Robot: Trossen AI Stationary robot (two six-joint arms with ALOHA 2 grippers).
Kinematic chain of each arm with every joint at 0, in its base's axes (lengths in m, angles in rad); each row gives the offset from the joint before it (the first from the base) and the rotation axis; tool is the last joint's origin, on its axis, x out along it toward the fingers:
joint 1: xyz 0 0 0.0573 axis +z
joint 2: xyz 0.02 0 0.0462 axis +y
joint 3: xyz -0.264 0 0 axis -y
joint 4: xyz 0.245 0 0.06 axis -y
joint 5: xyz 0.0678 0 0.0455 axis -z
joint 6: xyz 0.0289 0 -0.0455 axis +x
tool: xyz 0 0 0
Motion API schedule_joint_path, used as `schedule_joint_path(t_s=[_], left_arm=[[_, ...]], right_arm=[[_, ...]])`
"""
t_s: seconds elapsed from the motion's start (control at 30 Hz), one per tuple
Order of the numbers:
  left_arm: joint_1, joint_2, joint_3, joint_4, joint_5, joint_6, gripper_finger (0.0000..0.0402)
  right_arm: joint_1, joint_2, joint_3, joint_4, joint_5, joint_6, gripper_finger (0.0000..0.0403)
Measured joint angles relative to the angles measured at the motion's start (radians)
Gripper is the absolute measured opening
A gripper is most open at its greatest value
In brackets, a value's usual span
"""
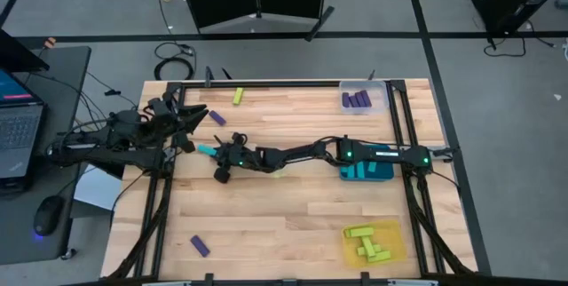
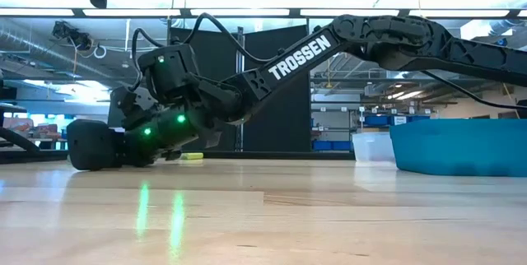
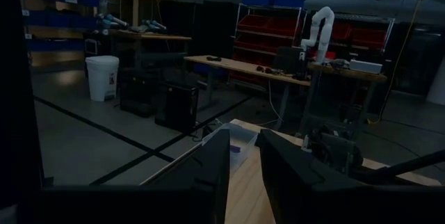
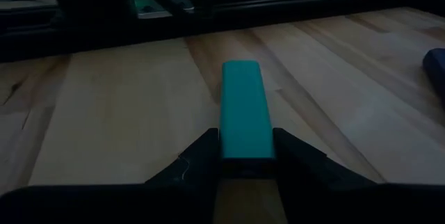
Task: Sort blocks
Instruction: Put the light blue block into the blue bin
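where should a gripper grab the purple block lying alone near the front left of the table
Across its narrow width, at mid-length, coming straight down from above. The purple block lies flat and slanted on the bare wood with nothing beside it, so turn the fingers to straddle its long sides.

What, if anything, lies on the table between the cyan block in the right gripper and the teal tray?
Nothing visible does. The right gripper is shut on the cyan block left of centre; the bare wood toward the teal tray is crossed only by the right arm itself, above it.
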Motion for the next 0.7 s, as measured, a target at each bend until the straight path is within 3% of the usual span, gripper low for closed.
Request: schedule_joint_path(t_s=[0.43, 0.7], left_arm=[[0.0, 0.0, 0.0, 0.001, 0.0, -0.005, 0.0088], [0.0, 0.0, 0.0, 0.004, 0.0, -0.008, 0.0088]], right_arm=[[0.017, -0.114, 0.0, -0.147, -0.007, -0.09, 0.0124], [0.017, -0.249, 0.001, -0.478, -0.049, -0.124, 0.0124]])
